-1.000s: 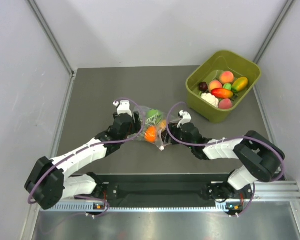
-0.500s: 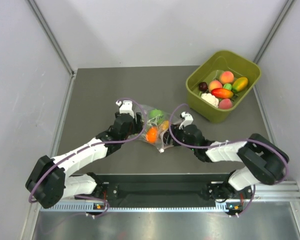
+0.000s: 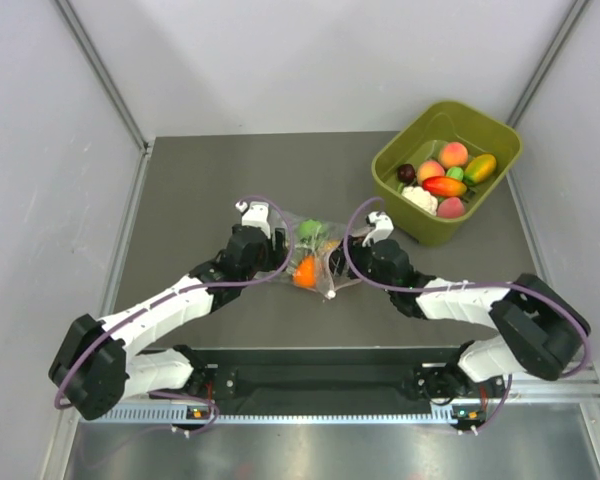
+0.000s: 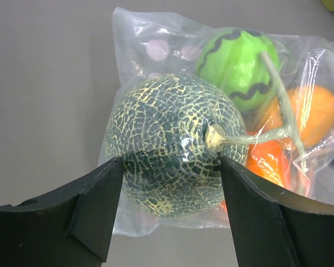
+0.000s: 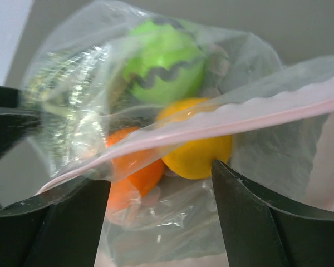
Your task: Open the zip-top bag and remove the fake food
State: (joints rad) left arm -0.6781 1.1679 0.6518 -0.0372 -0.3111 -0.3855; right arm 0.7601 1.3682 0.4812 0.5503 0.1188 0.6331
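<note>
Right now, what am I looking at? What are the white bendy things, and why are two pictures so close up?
The white things are a robot's left arm and right arm, seen in the wide picture from above and behind. Each ends in a tool with two black fingers. The close pictures come from cameras on the wrists: one looks past the left tool, the other past the right tool. On the table lies a clear zip-top bag with a pink strip, holding toy fruit: a netted melon, a green striped ball, orange and yellow ones. Both tools stand wide with the bag between their fingers; whether they squeeze it, I cannot tell. A green tub of more toy food sits back right.
</note>
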